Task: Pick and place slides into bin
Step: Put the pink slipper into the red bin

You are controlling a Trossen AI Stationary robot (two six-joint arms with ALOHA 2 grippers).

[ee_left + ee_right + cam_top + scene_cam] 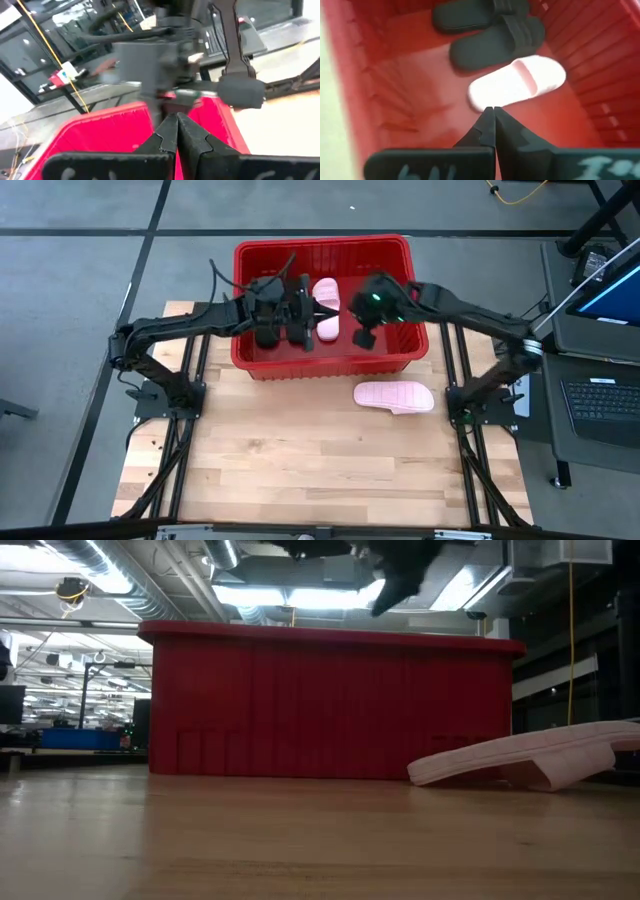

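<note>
While both dark arms reach over the red bin (325,358), three of the slides lie inside it. Two black slides (490,35) sit side by side on the bin floor, touching each other, and one pink slide (517,82) lies just beside them, nearer the right gripper. From above, the black pair (285,328) shows in the left half of the bin, partly under the left arm, and the pink one (327,308) lies near the middle, between the two grippers. The other pink slide (394,396) is not in the bin. It rests on the wooden table (300,460), just in front of the bin's near right corner. From table height that slide (530,758) sits tilted, with one end lifted off the wood, close to the bin wall (330,705). The left gripper (176,132) hangs over the left side of the bin, and its two fingers are pressed together with nothing between them. The right gripper (494,125) hangs over the right side of the bin, above the pink slide, and its fingers are pressed together too, holding nothing.
</note>
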